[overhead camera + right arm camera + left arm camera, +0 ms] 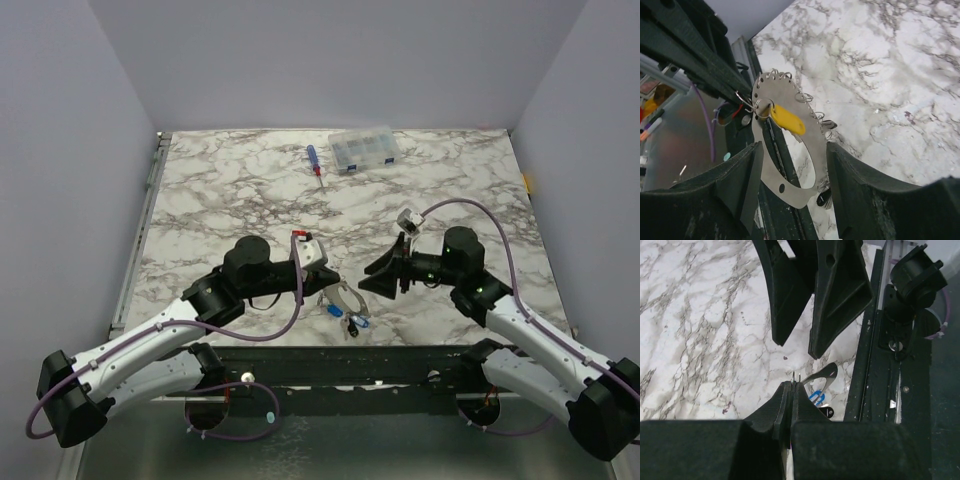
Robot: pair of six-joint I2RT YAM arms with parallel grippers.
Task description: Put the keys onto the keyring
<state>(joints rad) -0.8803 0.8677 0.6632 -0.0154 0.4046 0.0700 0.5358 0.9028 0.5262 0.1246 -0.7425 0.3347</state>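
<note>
Left pincer [791, 387] clamped shut on keyring [775, 90] rim, near front edge of desk [230, 190]. Right pincer [795, 150] open, facing keyring. Yellow key [787, 120] on rim loop: right wrist only. Blue key [815, 396]: left wrist, beneath keyring

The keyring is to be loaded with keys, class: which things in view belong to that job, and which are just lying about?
For the job: keyring, yellow key, blue keys, black key.
Lying about: screwdriver, clear compartment box.
</note>
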